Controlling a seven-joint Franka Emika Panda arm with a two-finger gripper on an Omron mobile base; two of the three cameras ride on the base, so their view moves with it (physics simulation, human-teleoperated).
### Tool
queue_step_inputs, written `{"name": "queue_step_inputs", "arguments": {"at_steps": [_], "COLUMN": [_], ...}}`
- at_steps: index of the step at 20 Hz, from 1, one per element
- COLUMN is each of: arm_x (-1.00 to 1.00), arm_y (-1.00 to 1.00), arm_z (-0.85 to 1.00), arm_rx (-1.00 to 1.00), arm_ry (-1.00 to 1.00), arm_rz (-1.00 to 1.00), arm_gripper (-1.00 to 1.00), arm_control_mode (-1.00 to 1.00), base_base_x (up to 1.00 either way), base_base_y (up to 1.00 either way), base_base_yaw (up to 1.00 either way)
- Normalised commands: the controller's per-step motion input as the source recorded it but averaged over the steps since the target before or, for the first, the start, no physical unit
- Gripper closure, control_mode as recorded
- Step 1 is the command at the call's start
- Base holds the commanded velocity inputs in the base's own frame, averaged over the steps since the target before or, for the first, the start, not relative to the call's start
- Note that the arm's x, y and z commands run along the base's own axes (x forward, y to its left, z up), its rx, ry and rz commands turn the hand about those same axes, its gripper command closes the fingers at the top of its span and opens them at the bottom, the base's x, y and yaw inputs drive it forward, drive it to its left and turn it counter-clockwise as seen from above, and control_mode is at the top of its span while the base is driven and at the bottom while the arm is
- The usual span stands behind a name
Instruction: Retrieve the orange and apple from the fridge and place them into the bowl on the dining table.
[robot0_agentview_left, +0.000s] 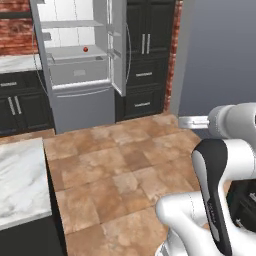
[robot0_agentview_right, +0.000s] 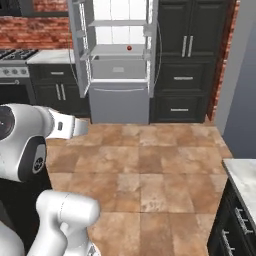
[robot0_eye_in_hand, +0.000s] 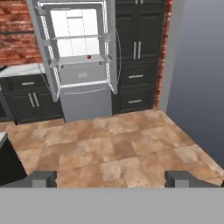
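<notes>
A grey fridge (robot0_agentview_left: 80, 107) is seen with a white inside — one small dark red apple (robot0_agentview_left: 85, 49) on its shelf. Black cabinets (robot0_agentview_left: 145, 55), red brick wall (robot0_agentview_left: 15, 30), mottled brown floor tiles (robot0_agentview_left: 120, 165) — white grey-veined marble dining table (robot0_agentview_left: 20, 180).

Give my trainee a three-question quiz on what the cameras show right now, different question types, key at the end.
1. True or false: the fridge doors stand open.
2. The small red fruit sits: A) on the floor, B) on a fridge shelf, C) on the marble top.
3. Fill in: the gripper jaws are ____ and hold nothing.

Key:
1. True; the white inside shows.
2. B; one fruit is visible, the apple by its colour.
3. Open; the fingertips stand wide apart over the tiled floor.
</notes>
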Motion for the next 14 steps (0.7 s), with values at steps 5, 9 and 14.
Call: {"name": "queue_step_inputs", "arguments": {"at_steps": [5, 9, 14], "arm_x": [0.00, 0.00, 0.00], "arm_y": [0.00, 0.00, 0.00], "arm_z": [0.00, 0.00, 0.00], "arm_rx": [0.00, 0.00, 0.00], "arm_ry": [0.00, 0.00, 0.00], "arm_rz": [0.00, 0.00, 0.00], "arm_gripper": [-1.00, -1.00, -1.00], "arm_control_mode": [1.00, 1.00, 1.00], "base_base_x": [1.00, 1.00, 1.00], "base_base_y": [-0.06, 0.35, 0.26], "base_base_yaw": [0.07, 0.07, 0.08]}}
